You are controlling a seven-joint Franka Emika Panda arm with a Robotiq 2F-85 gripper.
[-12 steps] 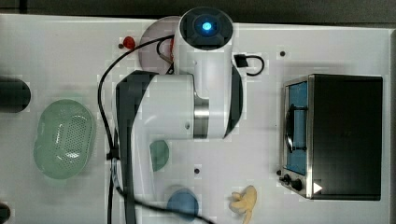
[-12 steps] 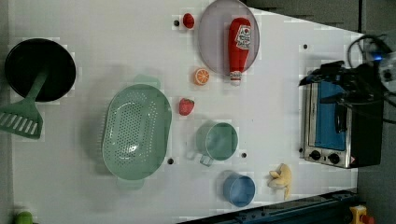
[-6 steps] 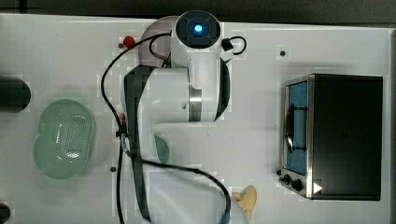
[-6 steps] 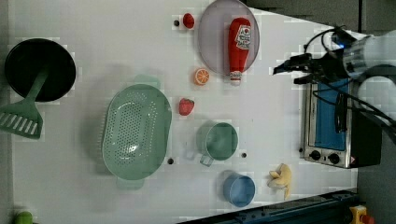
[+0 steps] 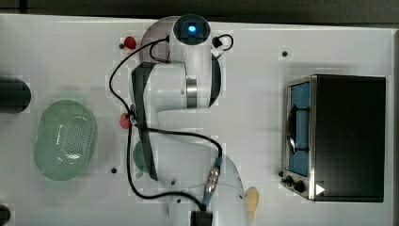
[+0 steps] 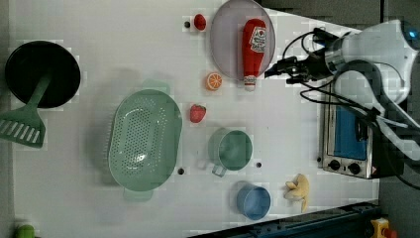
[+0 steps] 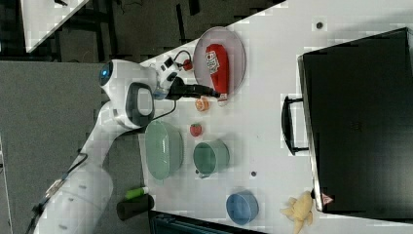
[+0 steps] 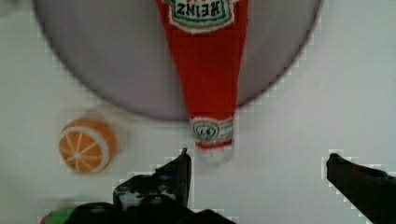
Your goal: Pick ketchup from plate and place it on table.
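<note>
- Gripper [image 8: 257,163] wide open, empty, hovering just off the ketchup bottle's [image 6: 253,48] cap end, not touching.
- Ketchup bottle lies flat across the lilac plate [image 6: 225,44], its cap poking over the rim toward the orange slice [image 6: 214,81].
- Approach stage, I'd say; nothing grasped.
- Do it well: slide in along the bottle, straddle the red body above the neck, avoid the rim, then close.
- Bare table [image 6: 287,129] beside the plate looks a fine drop spot.
</note>
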